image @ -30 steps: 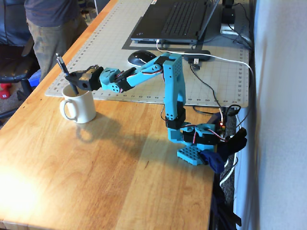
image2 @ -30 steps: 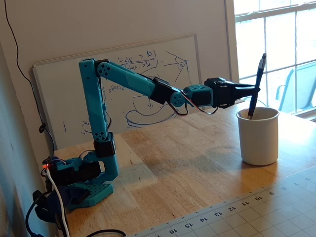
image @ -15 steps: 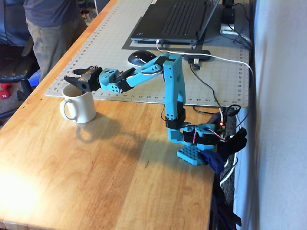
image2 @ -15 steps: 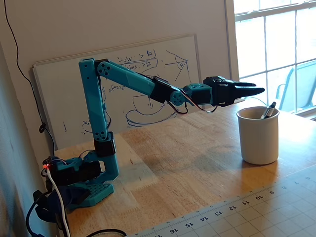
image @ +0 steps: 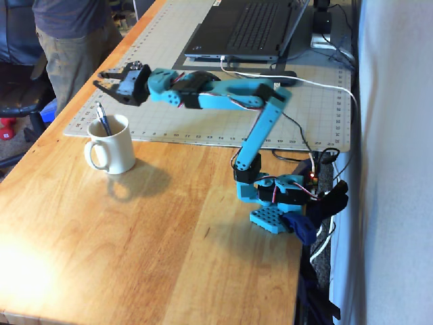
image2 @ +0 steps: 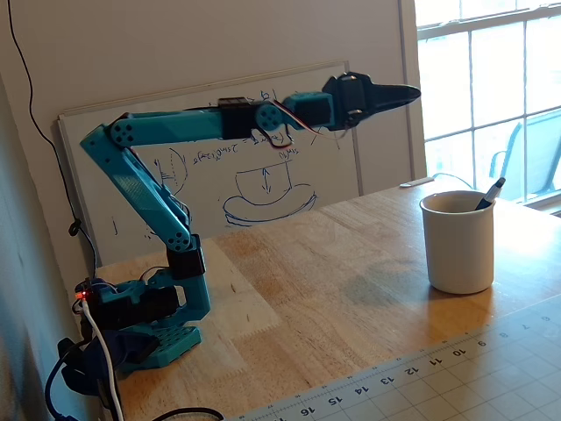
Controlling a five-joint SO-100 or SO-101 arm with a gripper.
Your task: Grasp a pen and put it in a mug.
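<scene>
The cream-white mug (image: 111, 149) stands on the wooden table at the left, its handle facing the front left. The dark pen (image: 103, 119) stands inside it, leaning on the rim with its upper end sticking out. Both also show in another fixed view, the mug (image2: 458, 246) at the right with the pen (image2: 489, 194) poking out. My gripper (image: 99, 78) is nearly closed and empty, up in the air above and slightly behind the mug. In that other fixed view the gripper (image2: 412, 91) is seen side-on, above and to the left of the mug.
A grey cutting mat (image: 203, 115) lies behind the mug, with an open laptop (image: 247, 27) on it. A person (image: 67, 40) stands at the table's far left edge. The arm's base (image: 270, 203) sits at the right edge. A whiteboard (image2: 202, 189) leans on the wall.
</scene>
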